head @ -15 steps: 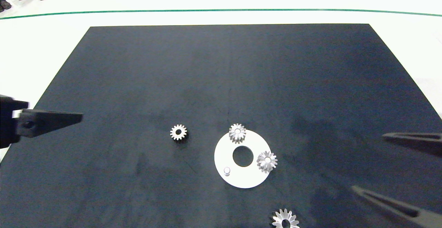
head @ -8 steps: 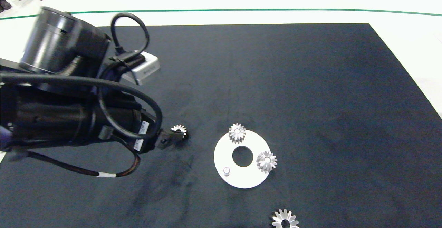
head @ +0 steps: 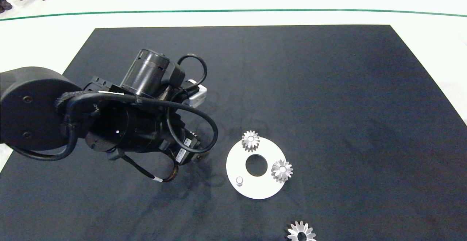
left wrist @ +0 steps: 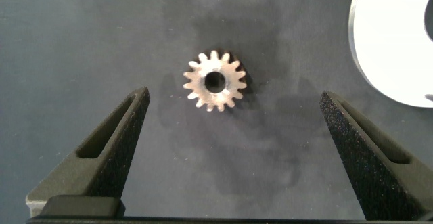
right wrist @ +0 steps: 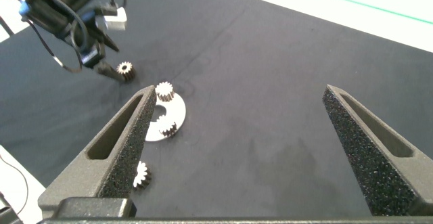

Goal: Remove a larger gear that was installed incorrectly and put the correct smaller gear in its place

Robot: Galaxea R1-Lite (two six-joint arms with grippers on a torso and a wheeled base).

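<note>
Larger gear (head: 301, 232): removed, on desk (head: 328, 88). Smaller gear (left wrist: 215, 81): uninstalled, between my left claw's (left wrist: 233, 149) released fingers.

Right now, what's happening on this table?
The left gripper hangs open over the smaller gear, which lies flat on the black mat between its fingers, not yet gripped. Beside it, the white disc carries two gears and one bare peg. The larger gear lies off the disc at the mat's near edge. The right gripper is open, raised well away.
</note>
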